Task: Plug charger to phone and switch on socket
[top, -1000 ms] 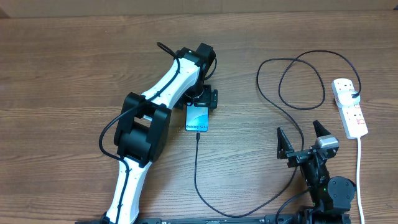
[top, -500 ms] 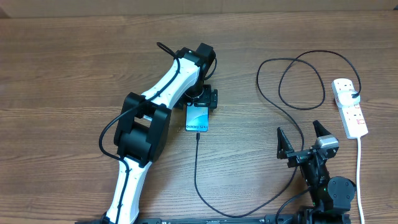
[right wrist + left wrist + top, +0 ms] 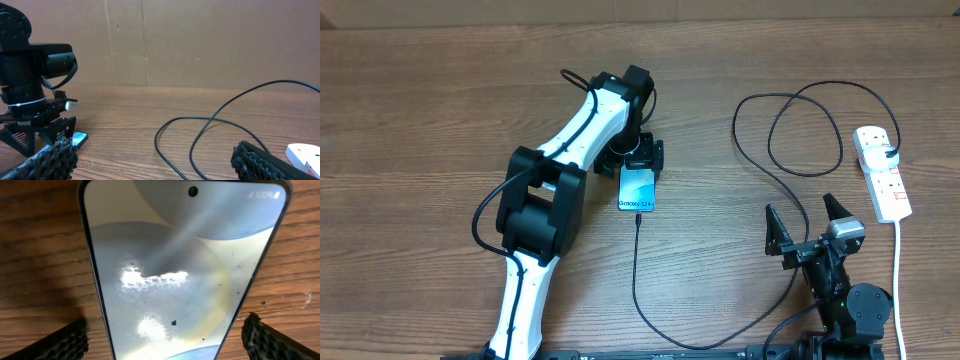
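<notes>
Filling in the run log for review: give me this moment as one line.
left gripper: open, astride phone | right gripper: open, empty | charger: tip at phone's near edge | socket: untouched

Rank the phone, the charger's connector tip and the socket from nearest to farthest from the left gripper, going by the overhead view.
1. phone: directly below the left gripper, its far end between the open fingers.
2. charger's connector tip: at the phone's other end, on the robot's side.
3. socket: far across on the right side.
</notes>
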